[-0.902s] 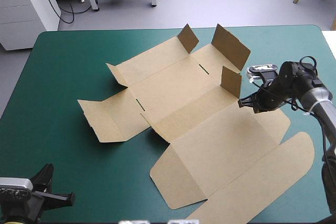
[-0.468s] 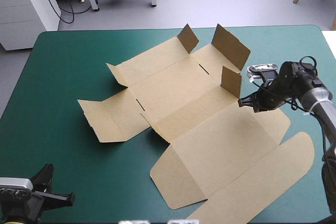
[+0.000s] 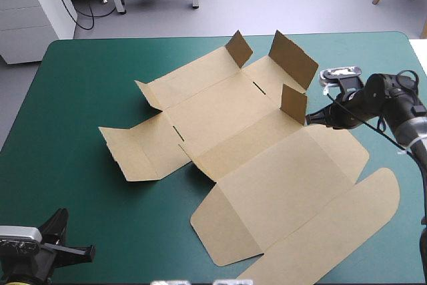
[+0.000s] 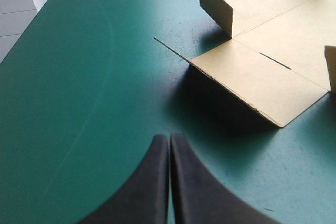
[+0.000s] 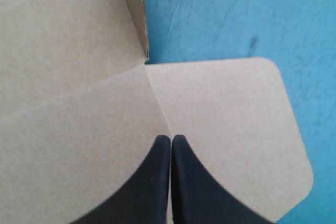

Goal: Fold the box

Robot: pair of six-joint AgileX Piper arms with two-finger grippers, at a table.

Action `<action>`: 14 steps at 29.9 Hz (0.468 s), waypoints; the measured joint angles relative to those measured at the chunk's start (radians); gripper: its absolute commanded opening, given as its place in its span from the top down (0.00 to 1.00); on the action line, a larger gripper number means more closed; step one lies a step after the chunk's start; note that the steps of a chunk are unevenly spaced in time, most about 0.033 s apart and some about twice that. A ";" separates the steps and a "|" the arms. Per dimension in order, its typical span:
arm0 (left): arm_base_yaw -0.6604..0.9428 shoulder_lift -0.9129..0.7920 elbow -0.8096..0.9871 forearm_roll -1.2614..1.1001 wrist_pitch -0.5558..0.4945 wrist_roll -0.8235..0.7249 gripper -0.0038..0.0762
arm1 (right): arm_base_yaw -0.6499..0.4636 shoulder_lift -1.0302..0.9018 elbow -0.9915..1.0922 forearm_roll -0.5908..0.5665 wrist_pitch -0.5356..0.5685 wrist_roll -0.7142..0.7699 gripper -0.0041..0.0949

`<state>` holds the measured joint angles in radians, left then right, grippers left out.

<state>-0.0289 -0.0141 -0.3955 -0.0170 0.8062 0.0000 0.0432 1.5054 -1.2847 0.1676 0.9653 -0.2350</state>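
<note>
Right pincer (image 5: pixel 170 139): two black fingers (image 5: pixel 147 182) pressed together in one pointed arch, above the brown board; contact with it cannot be told.
Box (image 5: pixel 68 77): flat brown board under and ahead of the pincer.
Creases: two fold lines meet just ahead of the fingertips.
Flap (image 5: pixel 231 119): flat, with rounded corners, lying beside the pincer on the counter.
Wall (image 5: pixel 134 9): a raised panel standing ahead of the pincer, from the point where the creases meet.
Counter (image 5: pixel 236 14): teal-green cover, bare beyond the flap.

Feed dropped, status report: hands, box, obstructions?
Left hand shut, near-left table corner, clear of box. Right hand shut, tip over box's right edge beside raised tab. Box mostly flat, small tabs up. Nothing in the way.
</note>
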 measured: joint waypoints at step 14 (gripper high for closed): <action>0.000 0.000 0.000 0.000 0.000 0.000 0.96 | 0.000 -0.239 -0.241 -0.001 0.044 0.023 0.97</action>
<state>-0.0289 -0.0141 -0.3955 -0.0170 0.8062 0.0000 0.0432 1.2665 -1.5257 0.1667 1.0097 -0.2123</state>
